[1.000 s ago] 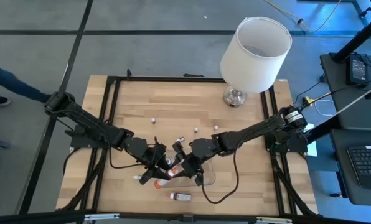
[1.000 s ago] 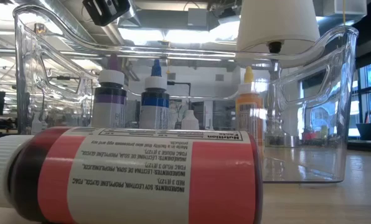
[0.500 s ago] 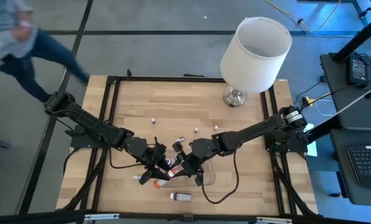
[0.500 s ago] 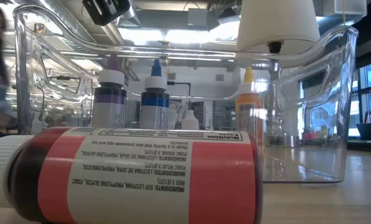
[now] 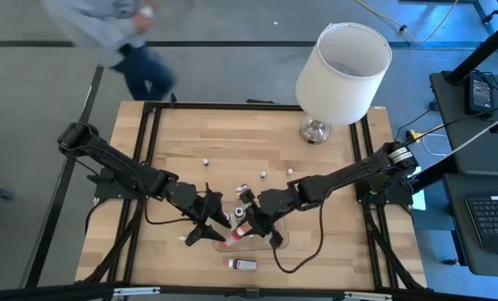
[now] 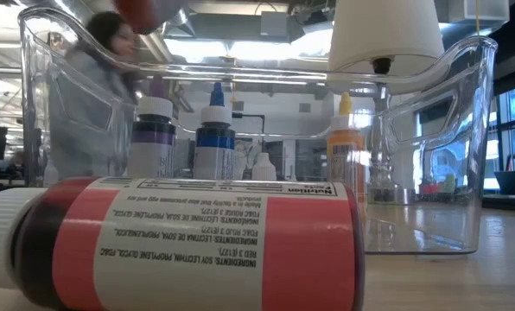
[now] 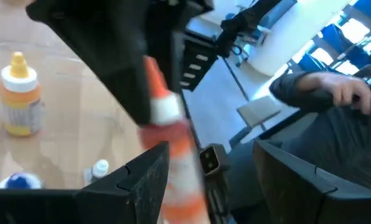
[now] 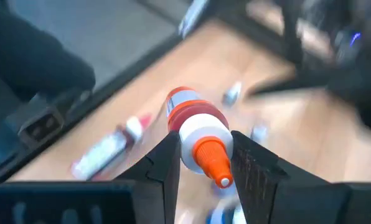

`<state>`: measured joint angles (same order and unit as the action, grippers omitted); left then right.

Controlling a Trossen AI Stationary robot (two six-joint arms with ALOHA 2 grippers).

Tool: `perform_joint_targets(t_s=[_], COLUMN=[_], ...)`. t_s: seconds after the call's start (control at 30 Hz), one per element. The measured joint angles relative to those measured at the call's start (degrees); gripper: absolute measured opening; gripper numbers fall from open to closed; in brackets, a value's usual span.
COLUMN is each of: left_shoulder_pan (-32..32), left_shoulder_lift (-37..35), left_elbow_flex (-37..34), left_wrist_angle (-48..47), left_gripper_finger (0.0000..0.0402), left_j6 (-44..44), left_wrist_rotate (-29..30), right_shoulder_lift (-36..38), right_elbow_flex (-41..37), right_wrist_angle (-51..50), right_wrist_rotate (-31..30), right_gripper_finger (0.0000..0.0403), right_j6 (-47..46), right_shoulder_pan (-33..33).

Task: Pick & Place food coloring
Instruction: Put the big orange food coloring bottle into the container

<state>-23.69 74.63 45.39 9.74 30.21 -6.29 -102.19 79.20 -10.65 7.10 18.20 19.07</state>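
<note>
An orange food coloring bottle (image 8: 195, 118) with a white collar and an orange tip is held above the table, with my right gripper (image 8: 204, 146) shut on it. In the left wrist view the same bottle (image 7: 173, 149) stands between the spread fingers of my open left gripper (image 7: 210, 155), close to one of them. In the high view both grippers meet near the table's front middle, left (image 5: 205, 224) and right (image 5: 247, 224). A red bottle (image 6: 188, 242) lies on its side on the table. Purple (image 6: 154, 138), blue (image 6: 214, 138) and yellow (image 6: 346, 147) bottles stand upright in the clear tray (image 6: 240, 65). My right gripper pinches the orange bottle between its two fingers at the white collar (image 8: 201, 134) under the tip. The tip points back toward the wrist and the body points away past the fingertips. The bottle is clear of the table. My left gripper: I cannot tell whether it touches the bottle.
A white-shaded lamp (image 5: 341, 67) stands at the far right of the table. Small white caps (image 5: 264, 174) lie around the table's middle. Another bottle (image 5: 241, 264) lies near the front edge. A person (image 5: 115, 33) moves past beyond the far left corner.
My left gripper has opened wider around the orange bottle. My right gripper has tipped a little and keeps the bottle, whose body now points more toward the near edge. A person has walked along the far side from left toward the middle.
</note>
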Motion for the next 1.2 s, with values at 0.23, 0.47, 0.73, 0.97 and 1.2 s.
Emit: perform_joint_targets(t_s=[0.23,0.47,0.73,0.97,1.2], left_shoulder_pan=[-0.84,-2.92,-3.22,-3.22,-3.22], left_shoulder_lift=[-4.83,-4.27,-4.13,-4.13,-4.08], left_elbow_flex=[0.02,0.04,0.04,0.04,0.04], left_wrist_angle=[-9.43,-13.00,-13.94,-14.84,-16.04], left_gripper_finger=[0.0228,0.0228,0.0226,0.0226,0.0228], left_j6=[-2.58,-3.24,-3.54,-4.26,-5.02], left_wrist_rotate=[9.38,20.10,21.68,21.90,24.99], right_shoulder_lift=[2.70,1.98,1.36,-0.22,-0.40], right_elbow_flex=[0.05,4.15,6.10,6.32,8.69], right_wrist_angle=[-14.51,-31.15,-35.69,-37.25,-40.39], right_wrist_rotate=[-12.77,-17.31,-16.01,-16.01,-16.05], right_gripper_finger=[0.0122,0.0122,0.0122,0.0122,0.0122], right_j6=[-7.14,-15.33,-17.85,-17.31,-16.30], right_shoulder_pan=[0.00,0.04,-0.02,-0.04,-0.02])
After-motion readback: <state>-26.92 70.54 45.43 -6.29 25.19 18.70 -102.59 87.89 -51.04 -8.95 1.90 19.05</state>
